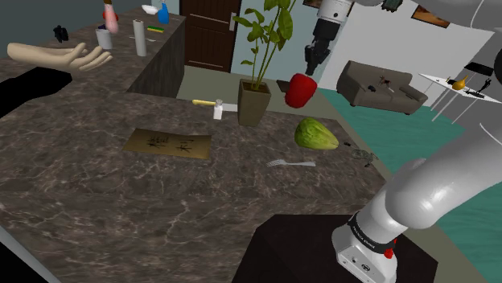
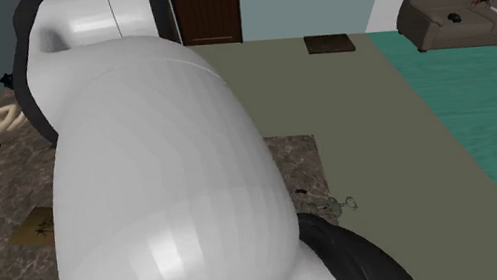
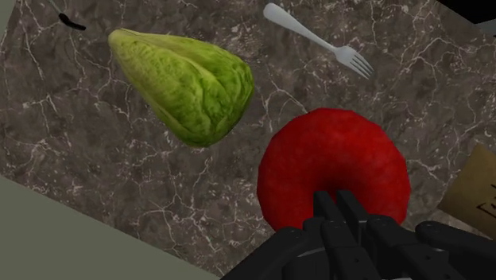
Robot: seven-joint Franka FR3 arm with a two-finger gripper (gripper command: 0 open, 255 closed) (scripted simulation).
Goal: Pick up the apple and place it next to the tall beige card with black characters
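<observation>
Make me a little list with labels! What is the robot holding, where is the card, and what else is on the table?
holding: red apple, clasped by the black gripper
apple position: up in the air, above the dark marbled counter
card: beige with black characters, lying flat on the counter, apart from the apple
on the counter below: green leafy vegetable and a fork, not touching each other
also there: potted plant, standing upright
</observation>
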